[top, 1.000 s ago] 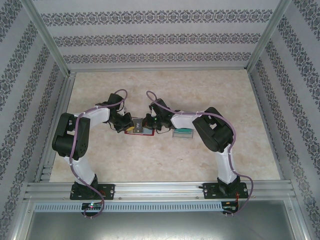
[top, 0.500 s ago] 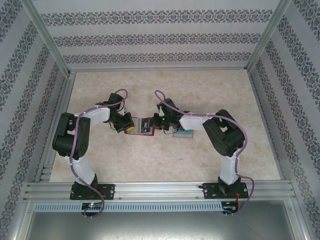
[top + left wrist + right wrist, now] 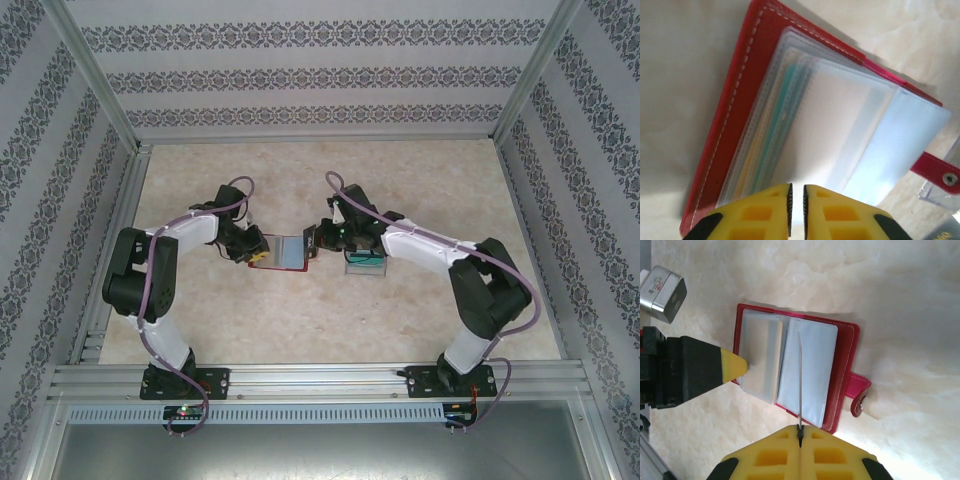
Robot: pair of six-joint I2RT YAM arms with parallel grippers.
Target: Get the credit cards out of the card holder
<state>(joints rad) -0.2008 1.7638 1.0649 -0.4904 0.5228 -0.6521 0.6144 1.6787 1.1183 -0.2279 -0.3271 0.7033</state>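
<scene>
While edge-on between right jaws, card (image 3: 799, 390); card holder (image 3: 846, 360) open

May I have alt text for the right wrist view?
An open red folding wallet with grey see-through pockets lies on a beige marbled table. The right gripper pinches a thin sheet edge-on above it; the left gripper sits at its left edge.
</scene>
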